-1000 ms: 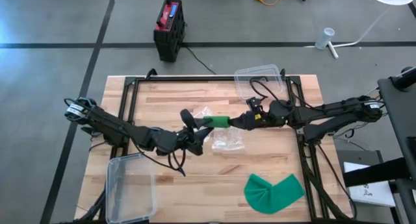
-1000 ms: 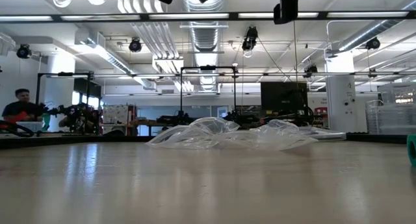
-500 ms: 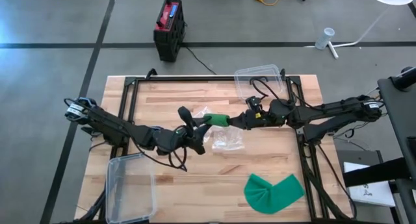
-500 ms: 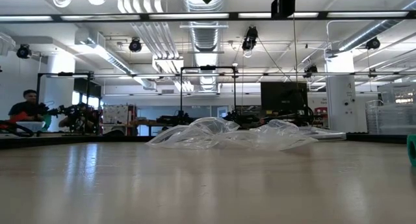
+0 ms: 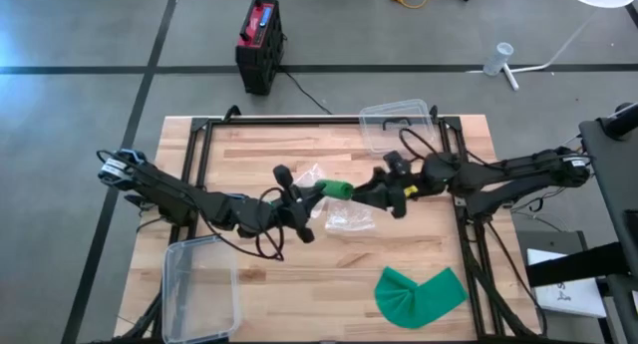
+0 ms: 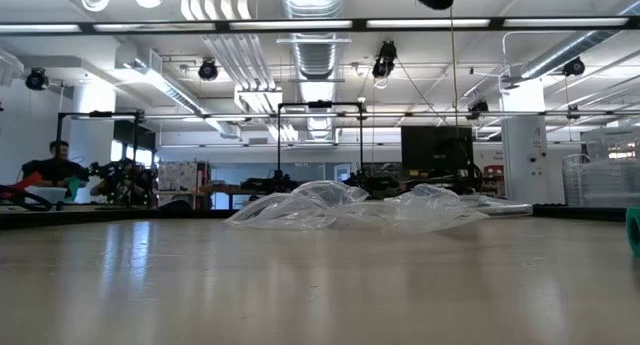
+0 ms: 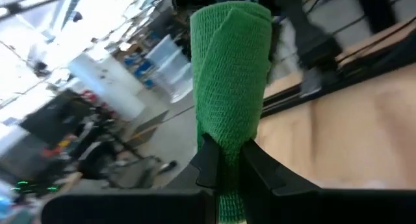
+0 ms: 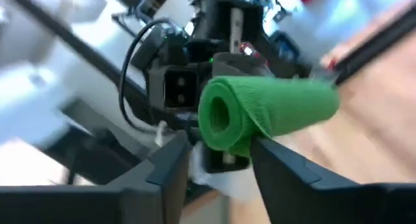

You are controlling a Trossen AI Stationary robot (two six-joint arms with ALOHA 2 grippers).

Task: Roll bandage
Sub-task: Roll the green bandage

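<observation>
Clamping one end of the green bandage roll [image 7: 231,74], the left gripper [image 5: 307,195] holds it while the right gripper [image 5: 373,192] stands open just beside its free end

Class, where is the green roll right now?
In the high view the roll sits mid-table, above the plastic bag, clamped in the left tool, with the right tool open beside it.

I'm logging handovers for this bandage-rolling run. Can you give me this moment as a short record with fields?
held item: green bandage roll, above the table
left gripper: shut on one end of the roll
right gripper: open, fingers either side of the roll's other end
under the roll: crumpled clear plastic wrap
near edge: loose green bandage
</observation>
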